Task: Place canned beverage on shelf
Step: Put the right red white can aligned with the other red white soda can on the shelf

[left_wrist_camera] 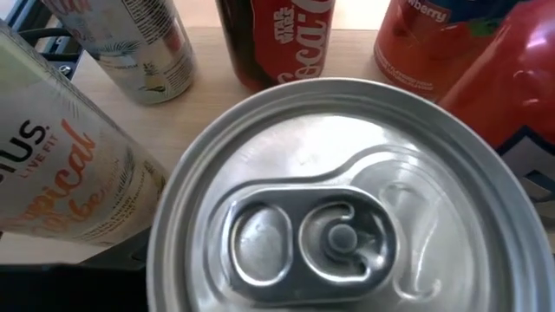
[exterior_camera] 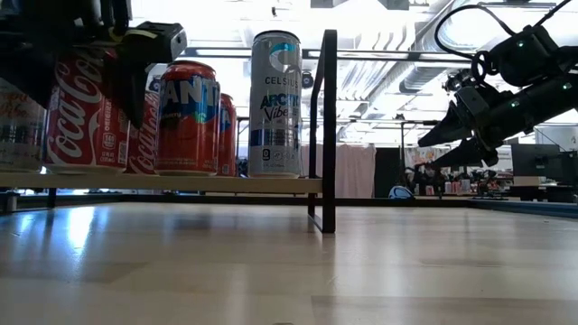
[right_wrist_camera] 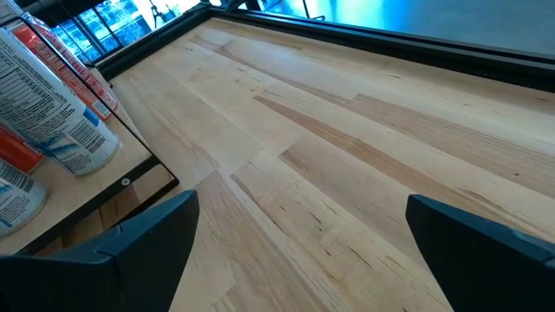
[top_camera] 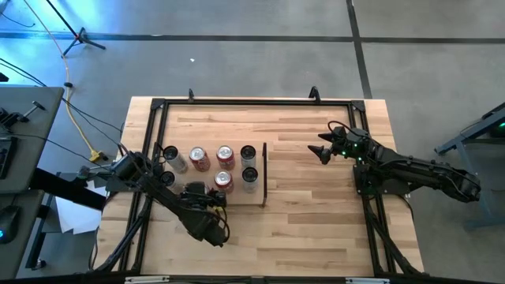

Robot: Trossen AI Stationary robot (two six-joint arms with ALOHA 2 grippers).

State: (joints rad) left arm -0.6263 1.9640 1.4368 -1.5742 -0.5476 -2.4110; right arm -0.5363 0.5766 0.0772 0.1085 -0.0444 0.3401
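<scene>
Directly under my left gripper [top_camera: 195, 189] stands a can [left_wrist_camera: 347, 199], fingers pinching it at the shelf's [top_camera: 256, 201] near edge among seven others. Release remains. Right gripper [top_camera: 323, 147] waits spread, well apart.

Red cola can [exterior_camera: 81, 108], silver-blue can [exterior_camera: 275, 104], pale-wood shelf [exterior_camera: 181, 183].

Cans [top_camera: 223, 155] upright on shelf [top_camera: 256, 197], tabletop's left half; upright strip [top_camera: 264, 173] at shelf's right edge.
</scene>
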